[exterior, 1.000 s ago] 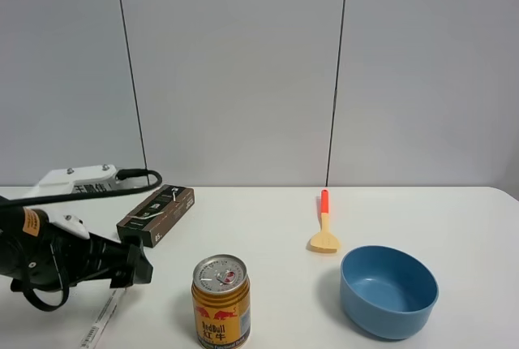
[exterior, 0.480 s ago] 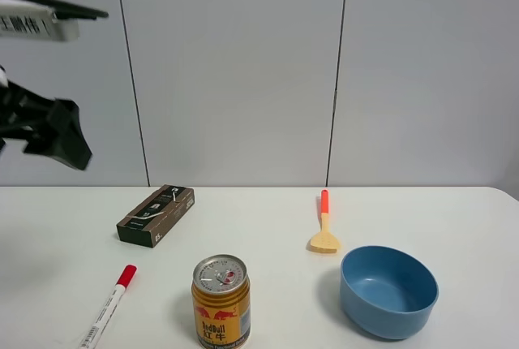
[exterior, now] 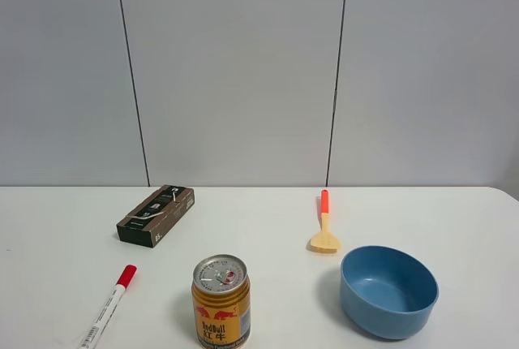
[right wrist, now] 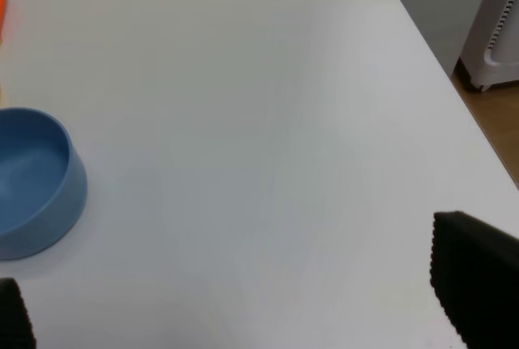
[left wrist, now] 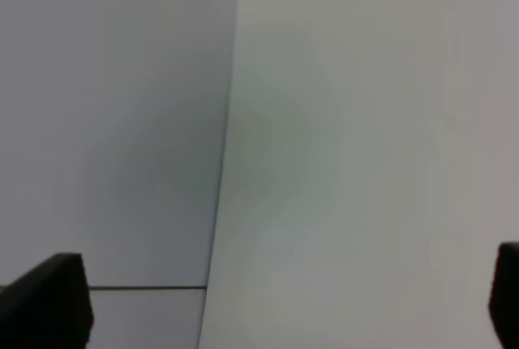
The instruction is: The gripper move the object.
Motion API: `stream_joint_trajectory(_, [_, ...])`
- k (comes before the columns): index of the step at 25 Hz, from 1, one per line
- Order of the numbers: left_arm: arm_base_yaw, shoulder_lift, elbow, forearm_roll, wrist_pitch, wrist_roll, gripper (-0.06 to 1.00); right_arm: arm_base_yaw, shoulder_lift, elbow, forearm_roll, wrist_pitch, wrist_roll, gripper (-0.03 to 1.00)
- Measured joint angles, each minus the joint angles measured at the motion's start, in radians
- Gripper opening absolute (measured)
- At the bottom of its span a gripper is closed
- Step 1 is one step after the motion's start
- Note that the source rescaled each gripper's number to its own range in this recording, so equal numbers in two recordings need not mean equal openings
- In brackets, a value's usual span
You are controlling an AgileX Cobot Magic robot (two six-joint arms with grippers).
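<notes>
The white marker pen (exterior: 107, 307) with a red cap lies flat on the white table (exterior: 268, 227) at the front left, red cap pointing to the back. Nothing touches it. No arm or gripper shows in the exterior high view. In the left wrist view my left gripper (left wrist: 276, 300) is open and empty, its two black fingertips (left wrist: 49, 300) at the frame's edges, facing a grey wall panel. In the right wrist view my right gripper (right wrist: 243, 300) is open and empty above bare table, with the blue bowl off to one side.
A Red Bull can (exterior: 220, 300) stands right of the marker. A dark box (exterior: 156, 215) lies behind it. An orange-handled wooden spatula (exterior: 324, 226) lies mid-table. A blue bowl (exterior: 388, 290) sits front right, also in the right wrist view (right wrist: 32, 178). The table's edge (right wrist: 454, 89) is near the right gripper.
The left arm, low over the marker a second ago, rose up on the left and has left the exterior view. The marker now lies uncovered on the table.
</notes>
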Motion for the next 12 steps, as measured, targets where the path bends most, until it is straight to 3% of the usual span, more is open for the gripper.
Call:
stream_joint_trajectory(4, [0.209,-0.147,0.094,-0.098,-0.081,0.01,0.99,0.0,0.0,0.0,0.0,0.0,0.0,1.0])
stream_joint_trajectory(7, [0.322,-0.303,0.229,-0.166,-0.153,0.013,0.99,0.0,0.0,0.0,0.0,0.0,0.0,1.0])
stream_joint_trajectory(9, [0.36,-0.408,0.344,-0.231,-0.198,0.015,0.99,0.0,0.0,0.0,0.0,0.0,0.0,1.0])
stream_joint_trajectory(12, [0.369,-0.551,0.503,-0.403,-0.24,0.042,0.99,0.0,0.0,0.0,0.0,0.0,0.0,1.0])
